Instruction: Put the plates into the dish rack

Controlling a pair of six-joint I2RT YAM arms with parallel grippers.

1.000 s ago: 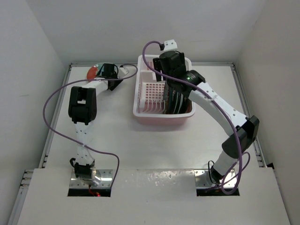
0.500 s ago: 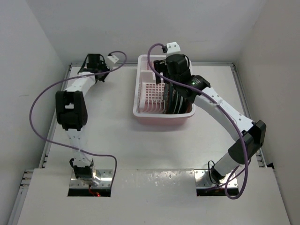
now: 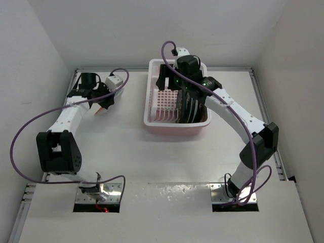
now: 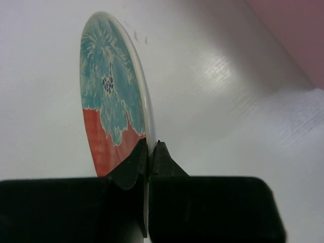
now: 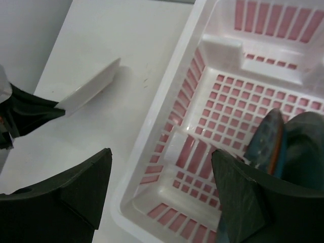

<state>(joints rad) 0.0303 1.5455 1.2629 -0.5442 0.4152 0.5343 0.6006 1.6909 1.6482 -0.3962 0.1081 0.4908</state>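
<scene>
My left gripper (image 4: 151, 147) is shut on the rim of the red plate with a teal-blue centre (image 4: 111, 101), holding it on edge above the white table. From above, this gripper (image 3: 103, 100) is at the back left, well to the left of the dish rack (image 3: 174, 122). In the right wrist view the same plate (image 5: 91, 86) shows edge-on beside the rack's left rim (image 5: 172, 86). Several dark plates (image 3: 190, 107) stand upright in the rack's right half; a teal one (image 5: 268, 136) is by my right finger. My right gripper (image 5: 162, 167) hangs open and empty over the rack's left part.
The rack's pink grid floor (image 5: 228, 106) is bare on its left side. White walls close the table at the back and on both sides. A raised metal rail (image 3: 61, 136) runs along the table's left edge.
The left gripper closed on the red plate's rim at the back-left corner, lifted it on edge and carried it nearer. The right gripper stayed open, shifting slightly left over the rack.
</scene>
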